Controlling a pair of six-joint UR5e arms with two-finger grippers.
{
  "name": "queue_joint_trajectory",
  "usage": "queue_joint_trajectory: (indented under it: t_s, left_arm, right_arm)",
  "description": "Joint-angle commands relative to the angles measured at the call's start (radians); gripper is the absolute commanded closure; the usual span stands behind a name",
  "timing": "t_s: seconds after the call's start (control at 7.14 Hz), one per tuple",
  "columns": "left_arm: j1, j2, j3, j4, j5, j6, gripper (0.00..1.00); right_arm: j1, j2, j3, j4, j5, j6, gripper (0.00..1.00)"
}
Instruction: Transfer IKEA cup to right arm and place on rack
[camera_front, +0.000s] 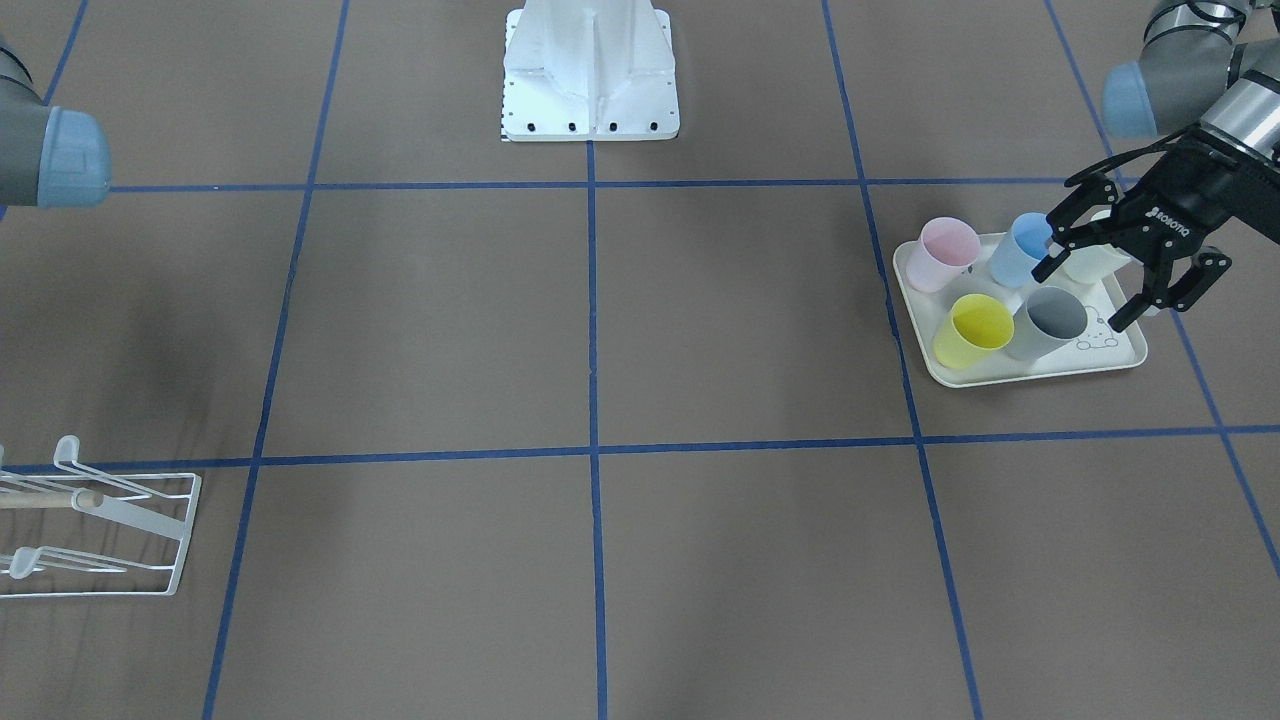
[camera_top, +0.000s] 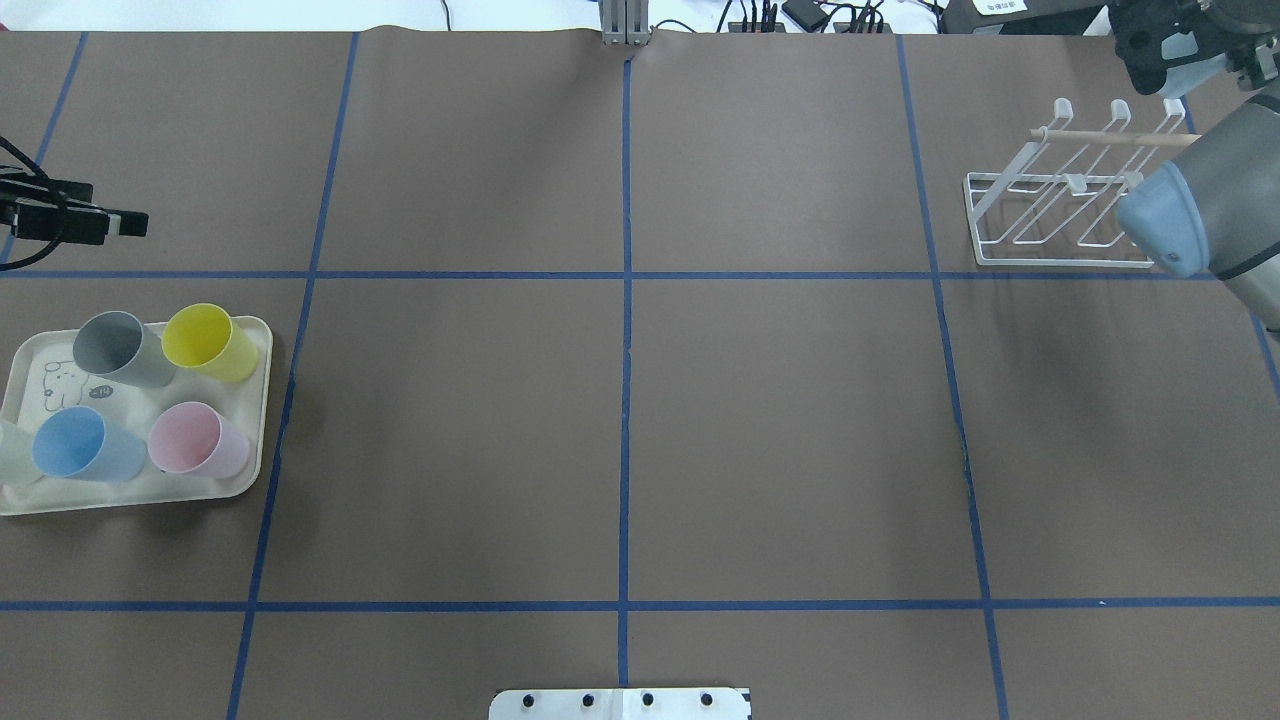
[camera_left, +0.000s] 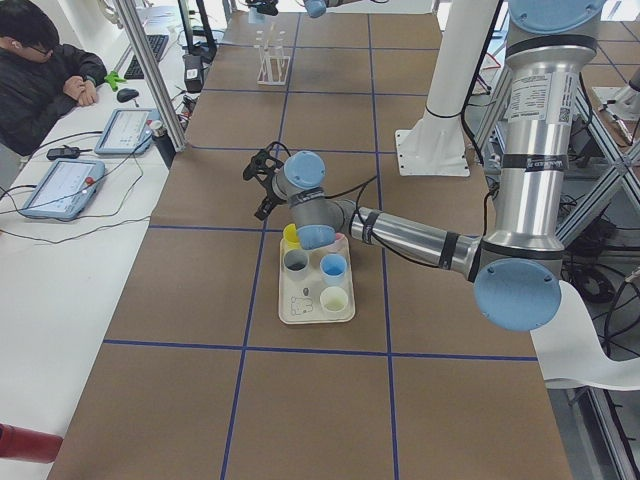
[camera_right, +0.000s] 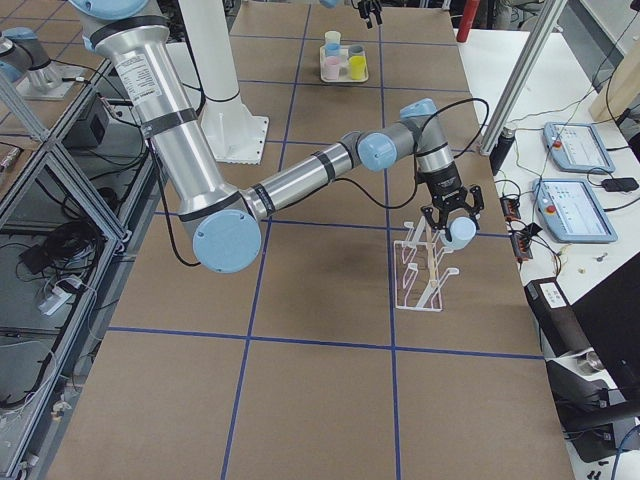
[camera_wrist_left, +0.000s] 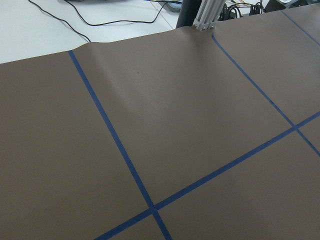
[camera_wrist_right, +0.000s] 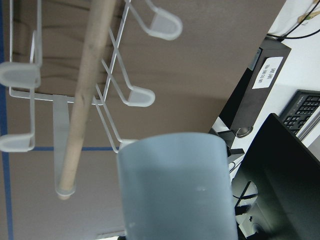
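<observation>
Right wrist-mounted view: pale blue cup (camera_wrist_right: 175, 190) fills the near frame, gripped by the right gripper (camera_right: 452, 218), fingers themselves unseen; rack (camera_wrist_right: 100, 95) just beyond at 11 o'clock, dowel (camera_wrist_right: 85, 95) running 6-to-12; in the front view, left gripper (camera_front: 1083, 297) spread wide, empty, over tray (camera_front: 1040, 372).

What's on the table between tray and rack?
Nothing: the overhead view shows only bare table crossed by tape lines between tray and rack.
</observation>
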Motion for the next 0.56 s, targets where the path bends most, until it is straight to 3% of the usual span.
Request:
queue_joint_trajectory:
  t_s: [0.0,0.42]
  left_arm:
    - [0.0,0.0,0.0,0.0,0.0,0.0,0.0]
    - [0.002,0.0,0.002,0.0,0.0,-0.002,0.0]
  right_arm:
    - [-0.027,0.0,-0.033,0.002,-0.005,0.005,1.0]
    - [-0.041,0.01,-0.062,0.002,-0.028,0.002,0.94]
